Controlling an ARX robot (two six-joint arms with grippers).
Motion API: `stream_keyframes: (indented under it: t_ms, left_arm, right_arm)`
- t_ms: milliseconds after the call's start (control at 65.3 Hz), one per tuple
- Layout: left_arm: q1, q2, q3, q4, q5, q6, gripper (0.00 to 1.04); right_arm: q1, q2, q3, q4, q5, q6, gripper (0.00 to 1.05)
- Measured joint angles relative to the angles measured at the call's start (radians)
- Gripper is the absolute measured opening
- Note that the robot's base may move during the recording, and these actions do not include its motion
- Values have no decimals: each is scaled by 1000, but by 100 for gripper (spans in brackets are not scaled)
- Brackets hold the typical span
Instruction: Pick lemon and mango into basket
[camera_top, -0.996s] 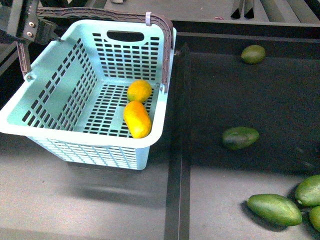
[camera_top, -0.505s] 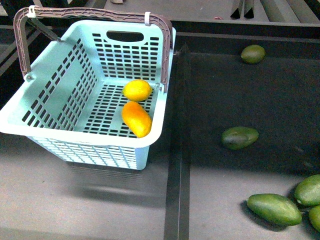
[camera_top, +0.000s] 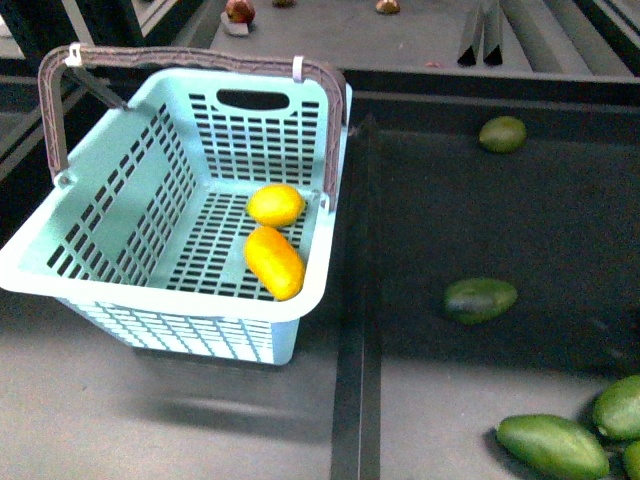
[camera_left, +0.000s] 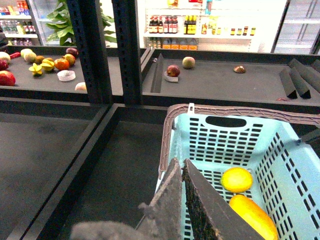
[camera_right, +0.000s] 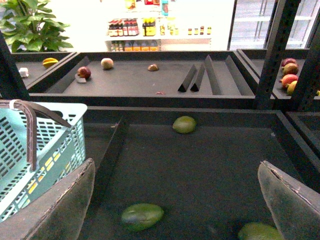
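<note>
The aqua basket (camera_top: 150, 292) stands left of centre in the front view, its grey-brown handle (camera_top: 190, 57) arched over the far rim. Inside, near the right wall, the lemon (camera_top: 276, 204) lies just beyond the mango (camera_top: 274, 262), the two almost touching. Neither arm shows in the front view. My left gripper (camera_left: 180, 163) is shut with nothing in it, hovering by the basket (camera_left: 220, 135) rim, with the lemon (camera_left: 237, 179) and mango (camera_left: 253, 216) below it. My right gripper (camera_right: 176, 162) hangs open over the dark tray, beside the basket (camera_right: 50, 145).
Dark green fruits lie on the right tray (camera_top: 480, 299) (camera_top: 502, 133) (camera_top: 552, 445). A raised divider (camera_top: 357, 300) separates that tray from the basket's side. Dark shelf posts (camera_left: 90, 50) rise left of the basket. The back shelf holds small fruits (camera_left: 173, 70).
The left arm that was at the basket handle's left end has gone from the front view. Everything sits slightly lower in the picture. The lemon and mango shifted a little inside the basket.
</note>
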Motion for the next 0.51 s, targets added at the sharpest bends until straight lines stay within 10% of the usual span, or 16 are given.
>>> stream_keyframes:
  t_ms: [505]
  left_arm:
    - [0, -484, -39, -419, 0, 0, 3]
  right_arm:
    - [0, 0, 0, 0, 0, 0, 96]
